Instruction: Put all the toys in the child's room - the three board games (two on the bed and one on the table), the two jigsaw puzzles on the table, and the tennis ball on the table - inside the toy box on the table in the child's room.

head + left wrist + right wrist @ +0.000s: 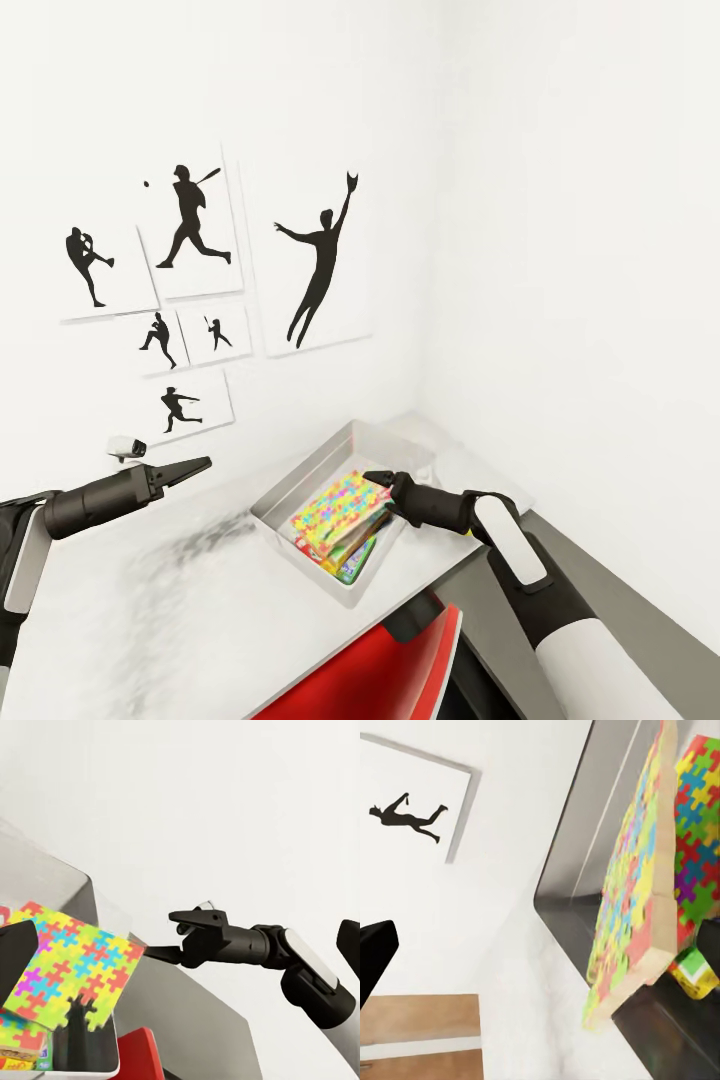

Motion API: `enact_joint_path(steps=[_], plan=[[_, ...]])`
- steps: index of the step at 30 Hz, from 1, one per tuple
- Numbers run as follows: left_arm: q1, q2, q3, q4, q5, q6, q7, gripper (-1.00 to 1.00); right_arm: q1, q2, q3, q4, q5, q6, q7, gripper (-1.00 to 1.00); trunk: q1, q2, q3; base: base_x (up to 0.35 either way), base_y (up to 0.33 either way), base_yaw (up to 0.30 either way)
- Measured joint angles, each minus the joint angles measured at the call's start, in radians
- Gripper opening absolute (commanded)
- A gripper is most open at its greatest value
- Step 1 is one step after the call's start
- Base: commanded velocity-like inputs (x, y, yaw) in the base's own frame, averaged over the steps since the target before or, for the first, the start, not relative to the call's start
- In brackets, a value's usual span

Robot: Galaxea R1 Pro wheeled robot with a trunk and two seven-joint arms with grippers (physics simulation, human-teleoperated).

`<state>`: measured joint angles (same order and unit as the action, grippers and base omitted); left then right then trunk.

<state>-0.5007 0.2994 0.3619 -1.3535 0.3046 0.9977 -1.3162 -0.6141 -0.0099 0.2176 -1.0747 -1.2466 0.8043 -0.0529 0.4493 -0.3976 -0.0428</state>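
The right end effector (372,479), wide open and empty, sits at the bin's (290,487) rim, just beside the puzzles (338,503) leaning inside it on the tabletop (180,600). The left end effector (203,463), wide open and empty, hovers apart from the bin.

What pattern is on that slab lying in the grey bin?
Multicoloured interlocking jigsaw pieces; left wrist view.

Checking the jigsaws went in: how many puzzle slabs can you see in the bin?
2. One jigsaw puzzle lies tilted on top inside the toy box; the second sits just behind the first in the right wrist view. Others could be hidden beneath.
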Motion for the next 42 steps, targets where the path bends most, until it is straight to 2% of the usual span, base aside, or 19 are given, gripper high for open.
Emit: enact_joint_path(steps=[12,24,28,32,35,38,42], plan=[[0.0,0.0,0.0,0.0,0.0,0.0,0.0,1.0,0.0,-0.003,0.0,0.0,0.001,0.0,0.001,1.0,0.0,0.0,0.0,0.0,0.0,0.0],[0.0,0.0,0.0,0.0,0.0,0.0,0.0,1.0,0.0,-0.029,-0.025,-0.014,-0.007,0.0,0.023,1.0,0.0,0.0,0.0,0.0,0.0,0.0],[0.0,0.0,0.0,0.0,0.0,0.0,0.0,1.0,0.001,-0.074,-0.051,-0.017,-0.014,-0.006,0.094,1.0,0.0,0.0,0.0,0.0,0.0,0.0],[0.0,0.0,0.0,0.0,0.0,0.0,0.0,1.0,0.001,-0.144,-0.059,-0.017,-0.012,-0.01,0.199,1.0,0.0,0.0,0.0,0.0,0.0,0.0],[0.0,0.0,0.0,0.0,0.0,0.0,0.0,1.0,0.002,-0.191,-0.061,-0.016,-0.011,-0.011,0.247,1.0,0.0,0.0,0.0,0.0,0.0,0.0],[0.0,0.0,0.0,0.0,0.0,0.0,0.0,1.0,0.002,-0.212,-0.07,-0.015,-0.012,-0.012,0.265,1.0,0.0,0.0,0.0,0.0,0.0,0.0],[0.001,0.0,0.0,0.0,0.0,0.0,0.0,1.0,0.006,-0.222,-0.116,-0.01,-0.01,-0.027,0.272,1.0,0.0,0.0,0.0,0.0,0.0,0.0]])
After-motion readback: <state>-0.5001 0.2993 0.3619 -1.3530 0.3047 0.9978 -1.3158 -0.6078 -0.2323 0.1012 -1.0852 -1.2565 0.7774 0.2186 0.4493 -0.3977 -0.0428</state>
